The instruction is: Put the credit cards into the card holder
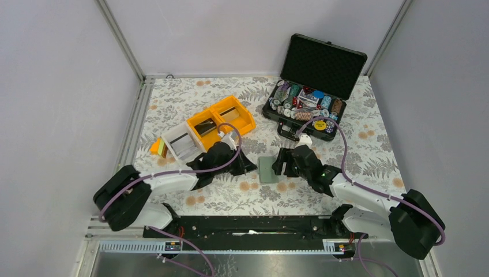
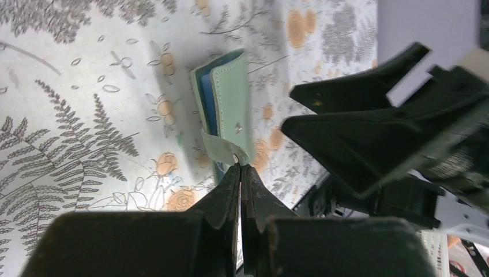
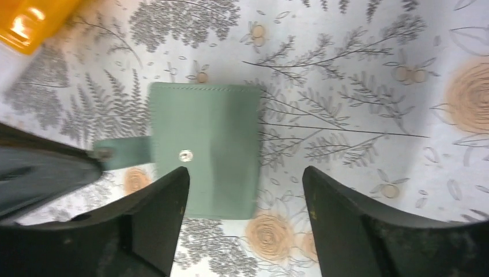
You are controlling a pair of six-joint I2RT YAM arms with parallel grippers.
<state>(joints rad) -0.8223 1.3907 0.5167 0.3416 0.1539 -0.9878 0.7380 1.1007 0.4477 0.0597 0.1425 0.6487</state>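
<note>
The card holder (image 3: 207,144) lies flat on the worktop (image 3: 357,86) between both arms. Expect a light, pliable cover; best taken at its snap strap (image 2: 222,151). The left gripper (image 2: 239,170) pinches that strap. The right gripper (image 3: 245,173) stands spread above the cover.

Sage-green card holder (image 3: 204,150), fern-patterned tablecloth (image 3: 346,86)

Both arms reached in low toward the middle, grippers facing each other and close together. Left arm (image 1: 167,182) stretched forward and to its right, wrist low. Left gripper (image 2: 240,167) had its fingers pressed together, pinching the strap tab of the card holder (image 3: 213,144). Right arm (image 1: 363,196) angled forward and to its left. Right gripper (image 3: 245,173) pointed down, fingers spread wide, nothing between them.
</note>
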